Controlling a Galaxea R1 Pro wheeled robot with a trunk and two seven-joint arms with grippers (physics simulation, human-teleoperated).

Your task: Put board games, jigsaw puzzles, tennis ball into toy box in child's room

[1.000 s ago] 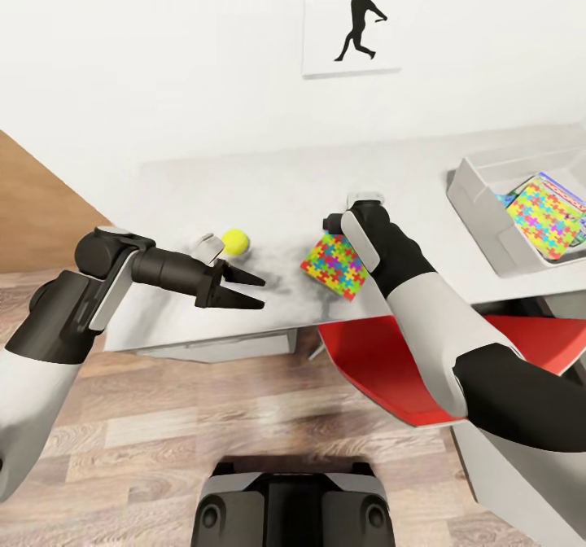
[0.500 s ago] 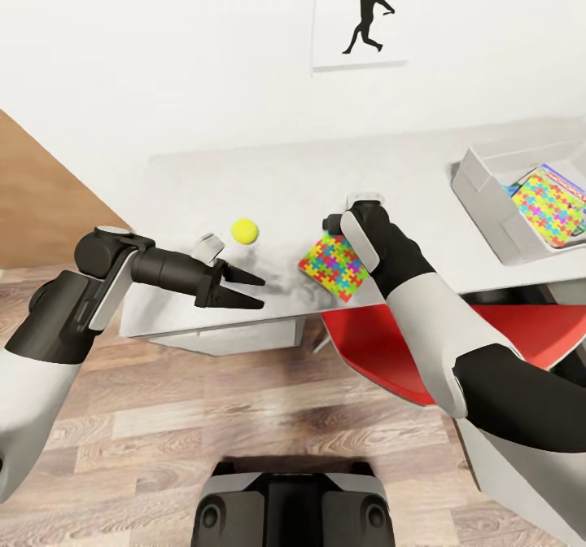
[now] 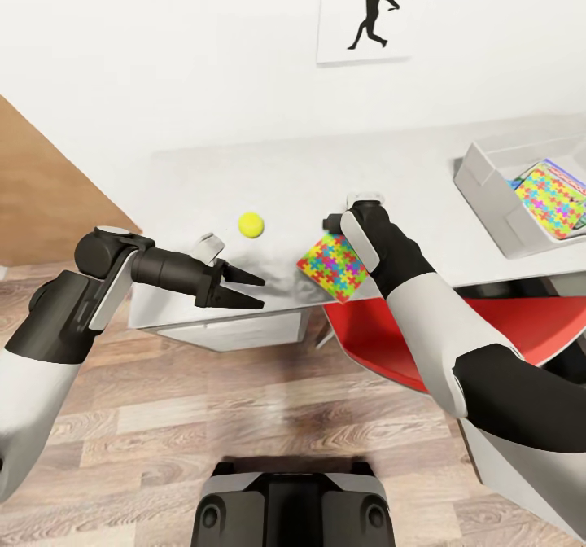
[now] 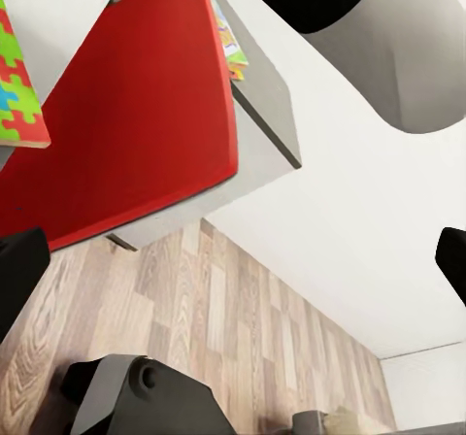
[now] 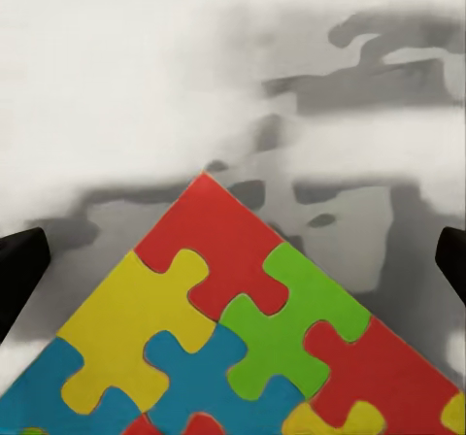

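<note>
- Head view: the toy box [image 3: 488,197], a light-grey bin with sloped sides and no lid, stands on the table [image 3: 309,181] at the table's right end, partly cut by the picture's edge.
- Inside the toy box lies a jigsaw puzzle [image 3: 552,197] on top of a printed board game [image 3: 570,174], with a blue edge of another flat thing showing beside them; what that is cannot be told.
- Left of the toy box and well apart from it, a second jigsaw puzzle [image 3: 334,266] is held above the table near its front edge.
- The tennis ball [image 3: 251,224] sits on the table still farther from the toy box, left of that loose puzzle.
- The right gripper [image 3: 352,229] holds the loose puzzle; the wrist hides its fingers here.
- The left gripper [image 3: 248,289] is over the table's front edge, nearer the robot than the ball, its two dark fingers spread apart with nothing between them.
- A red chair seat [image 3: 382,343] is tucked under the table, below the loose puzzle.
- A baseball-player picture [image 3: 366,11] hangs on the white wall above the table.
- Left wrist view: the red seat [image 4: 126,124], a corner of the loose puzzle [image 4: 17,85], and wood-plank floor [image 4: 194,328]; dark fingertips [image 4: 19,270] stand at opposite edges, far apart.
- Right wrist view: the loose puzzle's corner [image 5: 243,328] is above the mottled tabletop [image 5: 194,66], with dark fingertips [image 5: 17,280] wide apart at either side.
</note>
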